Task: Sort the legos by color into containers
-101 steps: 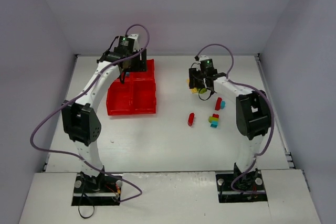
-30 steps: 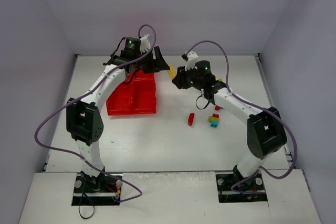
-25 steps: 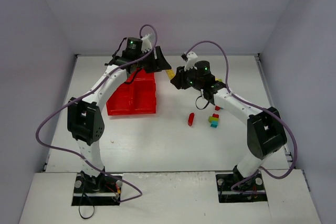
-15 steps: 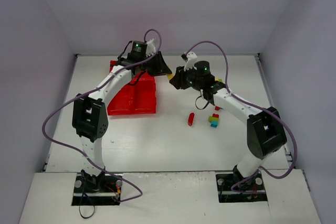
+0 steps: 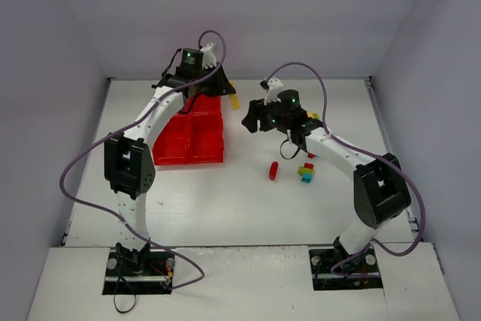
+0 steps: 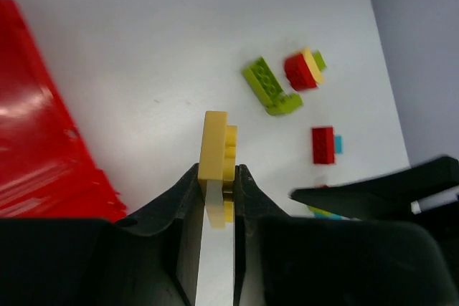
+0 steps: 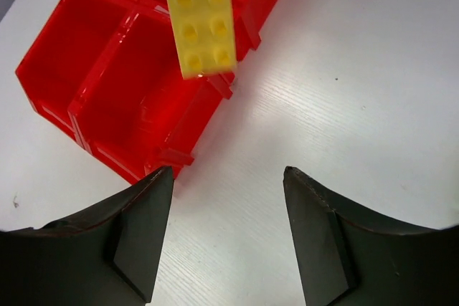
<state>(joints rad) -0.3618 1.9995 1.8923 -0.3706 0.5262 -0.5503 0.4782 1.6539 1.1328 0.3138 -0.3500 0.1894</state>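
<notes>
Left wrist camera is showing my left claw [image 6: 217, 177] squeezing a yellow lego brick [image 6: 214, 150] up in the air, just beside the red tray [image 6: 36, 155]. My right claw [image 7: 226, 180] is hanging wide open near it. A green lego [image 6: 262, 81] is lying on the worktop [image 6: 143, 34].

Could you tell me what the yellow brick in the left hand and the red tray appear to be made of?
The yellow brick, pinched in the left hand, looks like hard opaque plastic, smooth and faintly glossy: crisp edges and round moulded studs. The red tray seems opaque glossy plastic: its walls glint and let no light through.
</notes>
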